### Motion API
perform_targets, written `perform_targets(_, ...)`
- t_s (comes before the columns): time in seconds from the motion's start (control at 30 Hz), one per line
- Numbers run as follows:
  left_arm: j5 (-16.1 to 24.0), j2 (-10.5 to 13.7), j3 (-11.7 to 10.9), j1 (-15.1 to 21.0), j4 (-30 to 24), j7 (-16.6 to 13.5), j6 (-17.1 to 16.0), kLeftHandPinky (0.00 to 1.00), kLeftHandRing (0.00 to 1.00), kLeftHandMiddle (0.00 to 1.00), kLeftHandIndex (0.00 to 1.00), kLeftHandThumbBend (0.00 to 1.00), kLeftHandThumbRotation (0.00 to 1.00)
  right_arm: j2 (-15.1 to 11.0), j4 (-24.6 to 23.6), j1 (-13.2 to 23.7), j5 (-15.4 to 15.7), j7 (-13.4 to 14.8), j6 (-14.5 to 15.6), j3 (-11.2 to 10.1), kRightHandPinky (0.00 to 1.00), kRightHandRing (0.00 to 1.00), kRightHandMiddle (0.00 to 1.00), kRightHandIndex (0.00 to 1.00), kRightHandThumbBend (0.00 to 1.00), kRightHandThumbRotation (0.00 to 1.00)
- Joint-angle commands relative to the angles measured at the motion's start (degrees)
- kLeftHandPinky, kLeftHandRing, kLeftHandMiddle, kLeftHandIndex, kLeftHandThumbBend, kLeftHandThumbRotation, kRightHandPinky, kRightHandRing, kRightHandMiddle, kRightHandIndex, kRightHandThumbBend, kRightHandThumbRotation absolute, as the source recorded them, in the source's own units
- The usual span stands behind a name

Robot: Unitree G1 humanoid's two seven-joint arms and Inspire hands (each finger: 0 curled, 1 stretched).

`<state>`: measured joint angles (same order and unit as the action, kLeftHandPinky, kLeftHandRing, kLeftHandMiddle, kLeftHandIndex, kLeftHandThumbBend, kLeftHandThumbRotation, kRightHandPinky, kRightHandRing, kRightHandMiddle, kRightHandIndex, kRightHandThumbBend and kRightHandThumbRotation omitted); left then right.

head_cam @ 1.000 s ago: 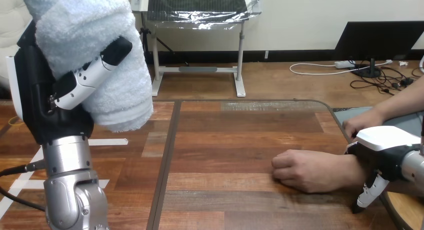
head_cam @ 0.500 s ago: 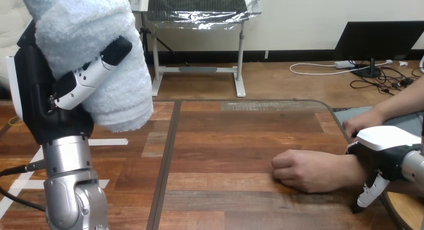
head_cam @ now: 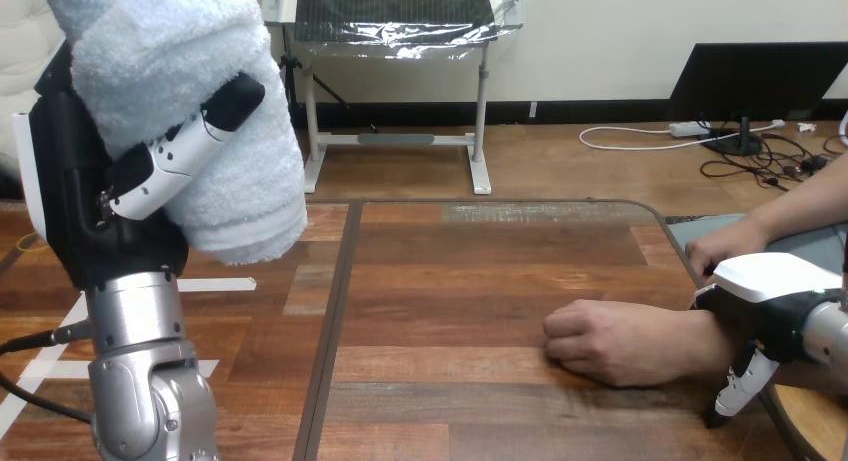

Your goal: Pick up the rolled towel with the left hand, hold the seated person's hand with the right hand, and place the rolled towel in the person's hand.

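The rolled towel (head_cam: 190, 101), pale blue and thick, is held high at the view's left, well above the table. My left hand (head_cam: 100, 196) is shut on it, with the thumb (head_cam: 185, 146) pressed across its front. At the right, the person's hand (head_cam: 610, 341) rests as a loose fist, knuckles up, on the wooden table (head_cam: 480, 281). My right hand (head_cam: 770, 301) sits over the person's wrist, and its thumb (head_cam: 738, 386) curls down the near side of the wrist. Its fingers on the far side are hidden.
The person's other hand (head_cam: 722, 247) lies at the table's right edge, just behind my right hand. A dark seam (head_cam: 335, 321) runs front to back through the table left of centre. A round wooden edge (head_cam: 810, 421) shows at the bottom right corner.
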<state>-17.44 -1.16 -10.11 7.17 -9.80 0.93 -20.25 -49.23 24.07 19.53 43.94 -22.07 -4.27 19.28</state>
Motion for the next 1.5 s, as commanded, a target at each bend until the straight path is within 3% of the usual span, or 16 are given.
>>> perform_targets(0.0,0.47,-0.27,0.52,2.49,-2.88,-0.01,-0.80,0.20,0.26,0.32,0.36,0.48,0.00,-1.49,-0.04,1.71,-0.06,0.47,0.42,-1.48,0.53,0.76,0.79,0.78,1.00,0.25)
perform_targets(1.47,-0.51,0.03,0.23,2.60,-2.58,0.69,-1.19,0.19,0.25,0.32,0.37,0.49,0.00,-1.14,-0.15,2.03,-0.04,0.12,0.46,-1.32,0.50,0.74,0.77,0.76,1.00,0.24)
